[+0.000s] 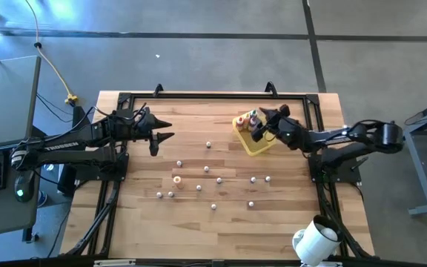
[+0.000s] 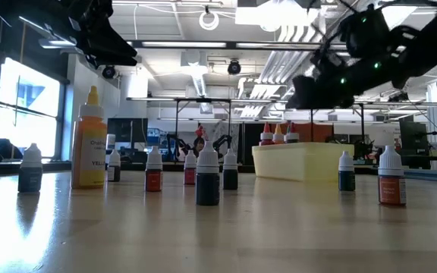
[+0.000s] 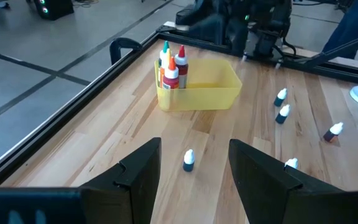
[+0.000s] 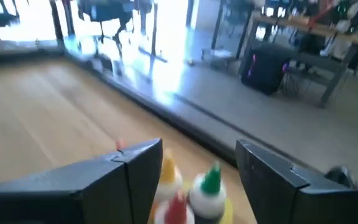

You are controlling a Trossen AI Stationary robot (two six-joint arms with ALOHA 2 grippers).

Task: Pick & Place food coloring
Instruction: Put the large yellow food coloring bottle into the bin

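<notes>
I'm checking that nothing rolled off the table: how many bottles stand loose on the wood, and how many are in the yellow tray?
Small loose bottles: 11
Tall orange-capped bottle, loose: 1
Bottles in the yellow tray: 4 visible
Total: 16 bottles

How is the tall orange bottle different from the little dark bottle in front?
The tall orange-capped yellow bottle towers over the small white-capped dark bottle. The tall one has a pointed orange tip; the small one a rounded white cap. The tall one is yellow, the small one dark. Both stand upright on the wooden table.
</notes>
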